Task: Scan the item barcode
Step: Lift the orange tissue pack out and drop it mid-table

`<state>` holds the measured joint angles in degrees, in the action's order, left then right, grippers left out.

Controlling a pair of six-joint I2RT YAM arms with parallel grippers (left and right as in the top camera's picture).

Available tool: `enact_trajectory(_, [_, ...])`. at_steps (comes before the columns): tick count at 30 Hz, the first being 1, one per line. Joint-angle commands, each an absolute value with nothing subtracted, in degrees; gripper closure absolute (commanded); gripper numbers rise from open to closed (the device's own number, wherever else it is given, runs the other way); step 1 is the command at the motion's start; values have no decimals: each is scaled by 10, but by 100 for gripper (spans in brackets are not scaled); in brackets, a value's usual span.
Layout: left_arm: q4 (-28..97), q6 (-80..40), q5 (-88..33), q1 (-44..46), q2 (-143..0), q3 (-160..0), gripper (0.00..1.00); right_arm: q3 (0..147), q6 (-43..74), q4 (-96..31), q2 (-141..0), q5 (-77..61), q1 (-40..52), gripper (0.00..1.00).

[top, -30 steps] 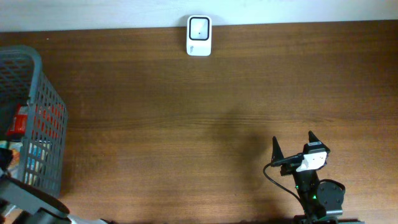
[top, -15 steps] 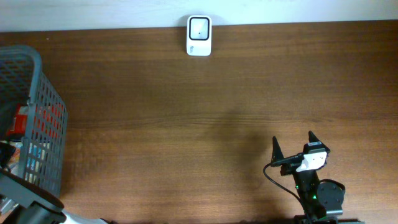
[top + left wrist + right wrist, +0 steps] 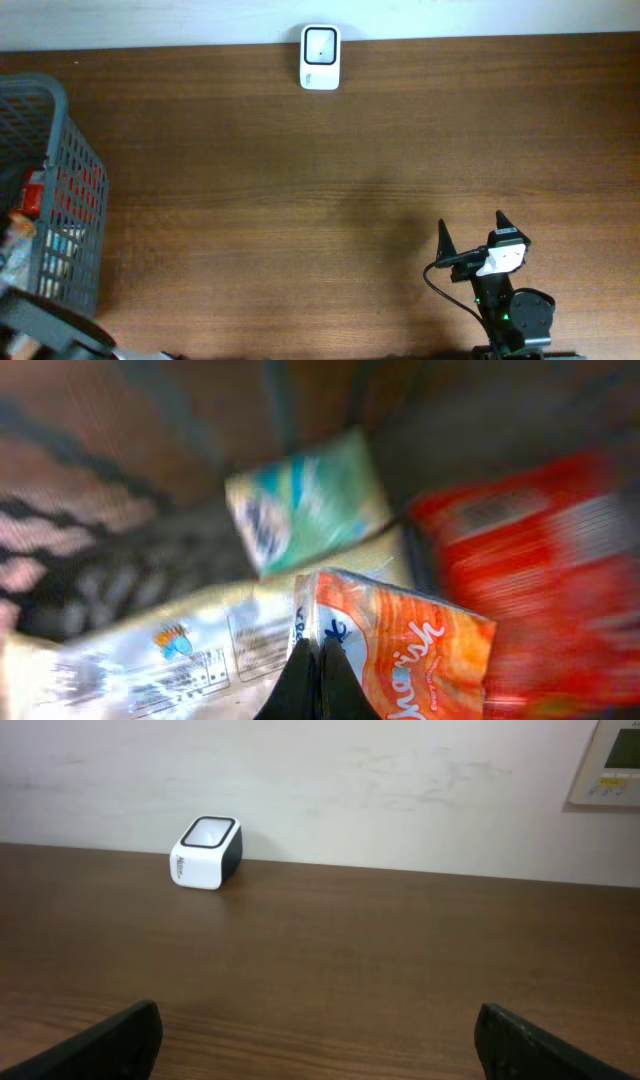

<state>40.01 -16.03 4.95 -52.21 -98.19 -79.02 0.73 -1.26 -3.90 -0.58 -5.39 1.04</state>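
In the left wrist view my left gripper (image 3: 318, 660) is shut, its black fingertips pressed together at the white edge of an orange and white packet (image 3: 410, 650). I cannot tell whether the packet's film is pinched between them. Beneath lie a white printed pouch (image 3: 190, 655), a green and white packet (image 3: 310, 500) and a blurred red packet (image 3: 540, 560), all inside the grey basket (image 3: 70, 190) at the table's left. The white barcode scanner (image 3: 320, 57) (image 3: 207, 852) stands at the far edge. My right gripper (image 3: 470, 225) (image 3: 325, 1040) is open over bare wood, near the front right.
The basket's mesh wall (image 3: 90, 530) closes in around the left gripper. A pale wall (image 3: 350, 790) runs behind the scanner, with a panel (image 3: 612, 760) at its upper right. Brown tabletop (image 3: 300, 200) stretches between basket and right arm.
My left gripper has closed from part open to shut inside the basket, and the left arm has shifted slightly at the lower left. The right arm has not moved.
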Motion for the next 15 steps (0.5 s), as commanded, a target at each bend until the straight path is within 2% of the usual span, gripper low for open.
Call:
enact_trajectory(1, [385,-199,2,-522,-841,-840,100,3,-6,-41,-2,-53,7,1])
enact_trajectory(5, [373,-210,-78,-506,-754,-840,100,3,-6,-41,-2,-53,7,1])
enact_trajectory(8, [339,-209,-144,-440,-704,-840,100,3,-6,-41,-2,-53,7,1])
enact_trajectory(12, [380,-197,-138,-234,-677,-839,100,3,-6,-41,-2,-53,7,1])
enact_trajectory(15, [408,-197,-134,-56,-737,-811,100,3,-6,-41,-2,-53,7,1])
